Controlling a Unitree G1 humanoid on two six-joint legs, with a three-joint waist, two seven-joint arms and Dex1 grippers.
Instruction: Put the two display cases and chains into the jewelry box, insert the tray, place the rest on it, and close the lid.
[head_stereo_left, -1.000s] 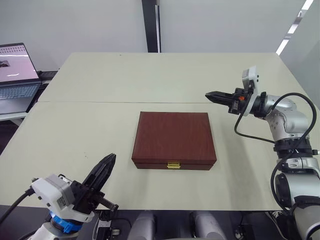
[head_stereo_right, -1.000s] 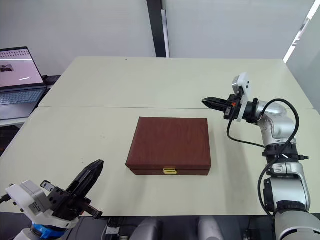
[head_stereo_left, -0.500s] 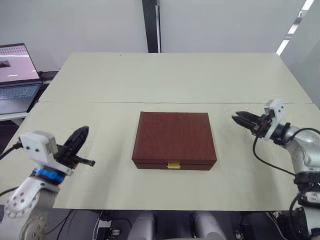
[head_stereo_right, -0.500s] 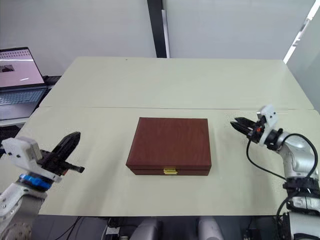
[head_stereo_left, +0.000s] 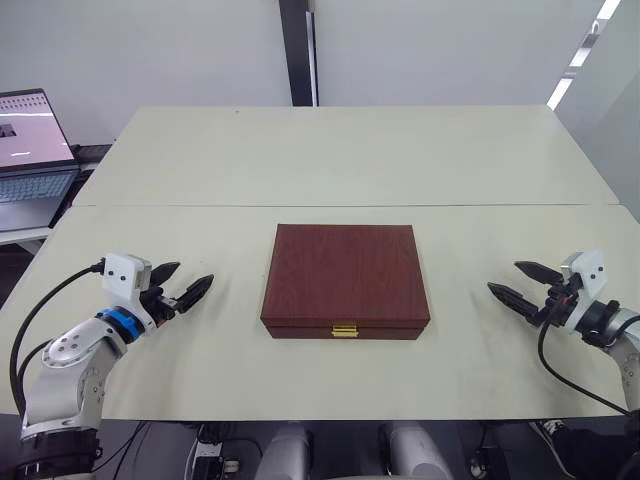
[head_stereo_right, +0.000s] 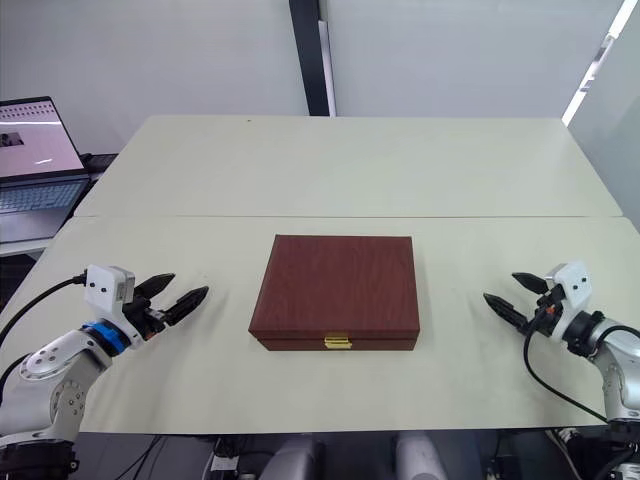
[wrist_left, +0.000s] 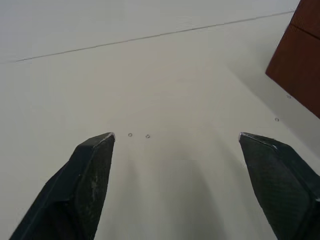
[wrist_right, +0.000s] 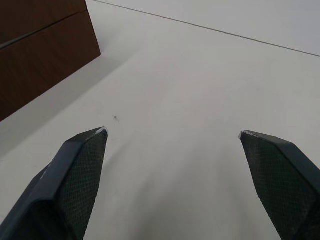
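Tools (head_stereo_left: 183, 285) (head_stereo_left: 520, 283) spread, flanking closed jewelry box (head_stereo_left: 346, 280).

wooden jewelry box (head_stereo_left: 346, 277), matt table (head_stereo_left: 330, 160)

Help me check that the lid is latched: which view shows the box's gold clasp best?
The right eye view: the clasp faces the camera at the middle of the jewelry box's front edge. The left eye view shows it much the same. The wrist views catch just a brown corner of the box, no clasp.
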